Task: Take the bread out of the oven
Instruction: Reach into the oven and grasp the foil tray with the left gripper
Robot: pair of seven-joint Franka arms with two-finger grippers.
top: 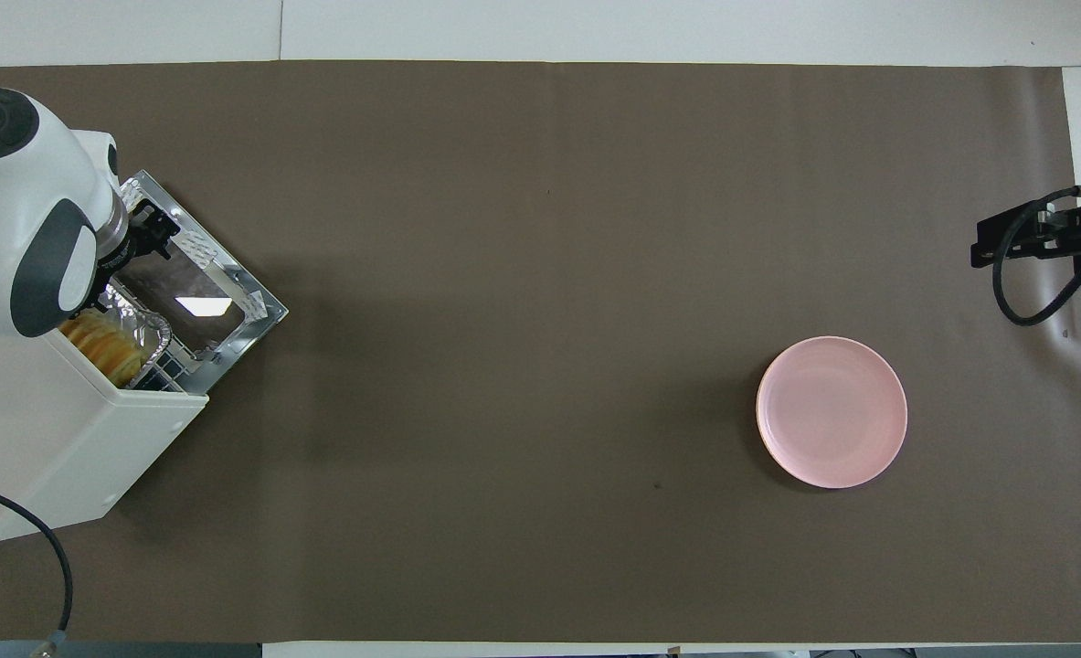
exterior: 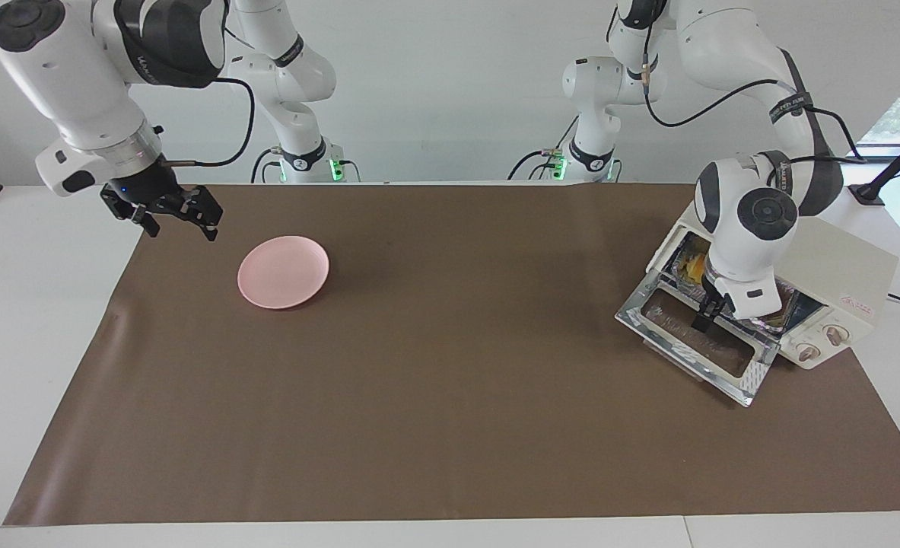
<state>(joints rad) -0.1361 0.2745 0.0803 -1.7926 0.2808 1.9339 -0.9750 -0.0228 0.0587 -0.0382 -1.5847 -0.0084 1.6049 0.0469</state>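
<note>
Two arms share the table [exterior: 450, 426], but only one is at work. The left gripper [exterior: 704, 318] hangs low over the oven's [exterior: 837, 281] dropped glass door [exterior: 693, 339], at the mouth of the oven — whether its fingers are wide or narrow, I cannot tell. The bread [top: 106, 343] lies in a foil tray [top: 143, 322] on the rack, just inside the mouth. This looks like the reaching step; next the tray or loaf must be gripped and drawn out. The right gripper [exterior: 166, 217] waits, fingers spread, over the table's edge at the right arm's end, near the pink plate [exterior: 283, 272].
</note>
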